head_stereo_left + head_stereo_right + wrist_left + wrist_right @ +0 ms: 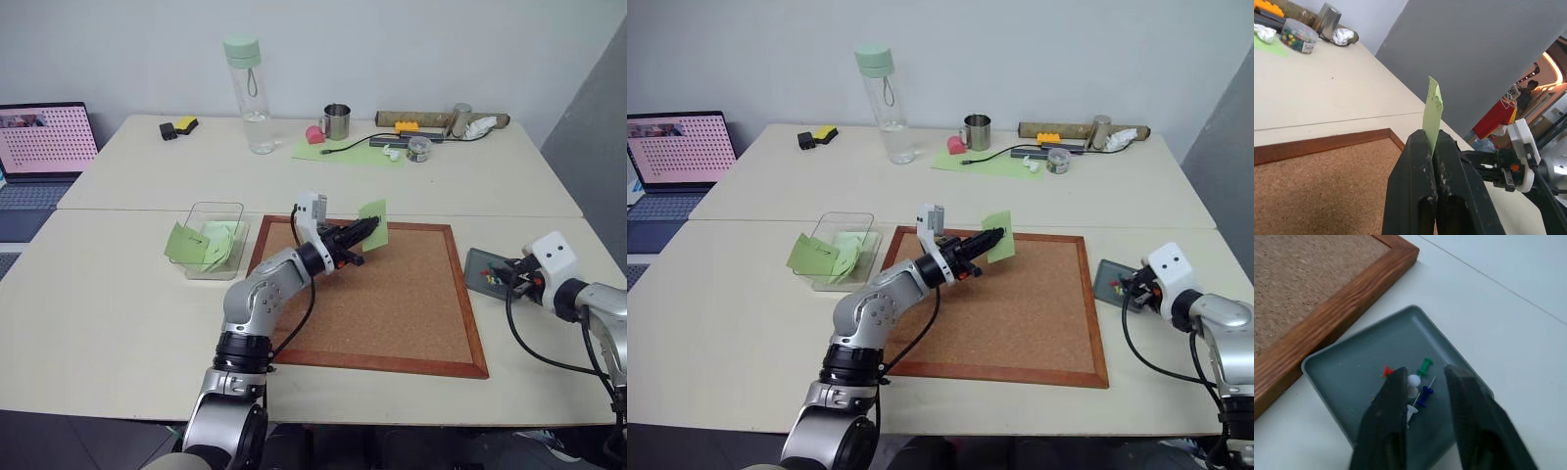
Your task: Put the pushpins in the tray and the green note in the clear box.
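Observation:
My left gripper point(367, 233) is shut on the middle of the green note point(373, 224), holding it upright above the far side of the cork board. In the left wrist view the note point(1432, 110) stands edge-on out of the gripper point(1432, 142), with dark marks near its top. The clear box point(217, 205) sits left of the board with green notes inside. At the right, my right gripper point(511, 277) hangs open just over the grey tray point(1352, 377). Red, green, blue and white pushpins point(1419, 382) lie in the tray under its fingers.
The wood-framed cork board point(392, 304) lies in the middle of the table. Farther back stand a water bottle point(250, 93), a metal mug point(336, 121) and a jar of pins point(419, 148) on a pale-green sheet. A laptop point(44, 147) is far left.

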Robot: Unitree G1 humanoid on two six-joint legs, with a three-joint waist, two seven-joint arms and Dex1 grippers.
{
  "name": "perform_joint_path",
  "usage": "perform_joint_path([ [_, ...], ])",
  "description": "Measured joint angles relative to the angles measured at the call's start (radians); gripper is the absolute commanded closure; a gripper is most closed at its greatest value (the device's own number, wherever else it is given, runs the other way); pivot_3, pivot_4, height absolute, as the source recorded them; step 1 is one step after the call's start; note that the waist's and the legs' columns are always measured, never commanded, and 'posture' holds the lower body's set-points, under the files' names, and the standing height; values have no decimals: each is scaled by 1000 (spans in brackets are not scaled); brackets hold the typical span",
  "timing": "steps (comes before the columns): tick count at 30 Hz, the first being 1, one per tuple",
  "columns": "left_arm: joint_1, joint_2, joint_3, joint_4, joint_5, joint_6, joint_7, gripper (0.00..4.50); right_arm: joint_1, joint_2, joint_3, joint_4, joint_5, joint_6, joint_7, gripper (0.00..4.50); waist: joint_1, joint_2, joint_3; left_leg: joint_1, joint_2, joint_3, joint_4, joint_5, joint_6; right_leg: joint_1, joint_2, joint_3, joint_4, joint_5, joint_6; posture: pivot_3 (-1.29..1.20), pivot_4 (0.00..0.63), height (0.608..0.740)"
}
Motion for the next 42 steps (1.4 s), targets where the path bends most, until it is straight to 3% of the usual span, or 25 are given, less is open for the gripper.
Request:
perform_joint_path([
  [10,6,3,-9,-22,5,-16,12,4500,-10,1,0,-11,39,52,-2,100,0,0,0,0,0,0,0,0,0,0,0,0,0,0,0,0,150,740],
  [29,9,10,-7,-22,17,-34,29,4500,0,-18,32,12,-55,-96,-25,47,0,0,0,0,0,0,0,0,0,0,0,0,0,0,0,0,150,740],
  [35,8,47,-2,-70,23,-28,64,4500,13,-40,-6,-74,29,-122,71,47,-2,0,0,0,0,0,0,0,0,0,0,0,0,0,0,0,150,740],
  [42,26,215,79,-308,51,36,187,4500,-28,-93,-19,-328,269,-53,283,47,-14,0,1,1,1,-1,-1,-1,1,0,1,0,0,0,0,0,150,740],
])
